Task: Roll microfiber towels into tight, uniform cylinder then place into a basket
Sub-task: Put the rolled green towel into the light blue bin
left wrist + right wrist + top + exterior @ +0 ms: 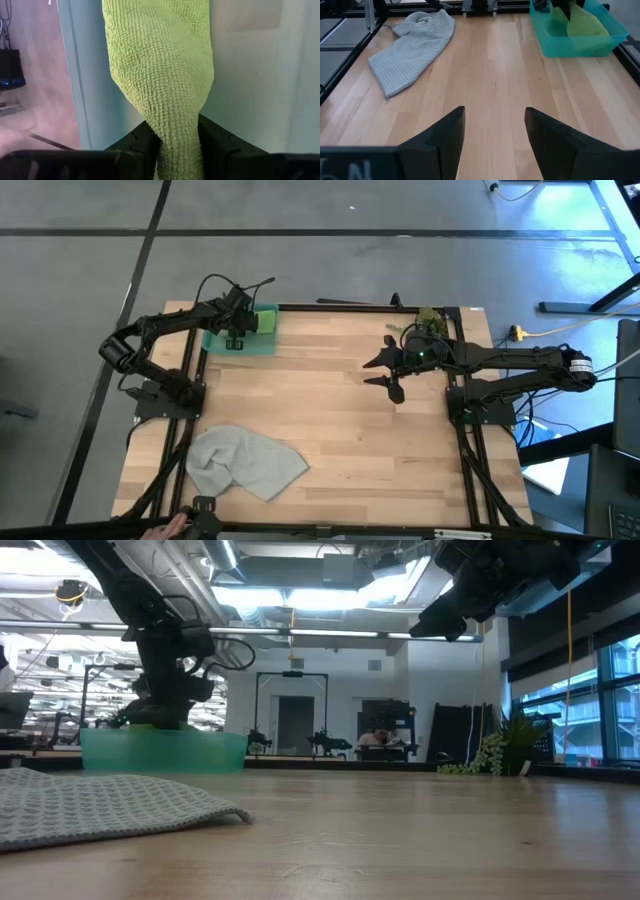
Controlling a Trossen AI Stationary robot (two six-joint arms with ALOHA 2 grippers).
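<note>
Bright, even overhead light; ceiling glare and blurred foreground in the low view.

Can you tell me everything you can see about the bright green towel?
The lime green towel is soft cloth with a bumpy waffle texture. It is loosely folded, pinched narrow at the left gripper and wider on both sides of it. It sits in the teal basket at the table's far left corner, reaching the basket's wall. The left gripper is right over it, with the narrow part of the towel between its dark fingers, which touch it on both sides.
</note>
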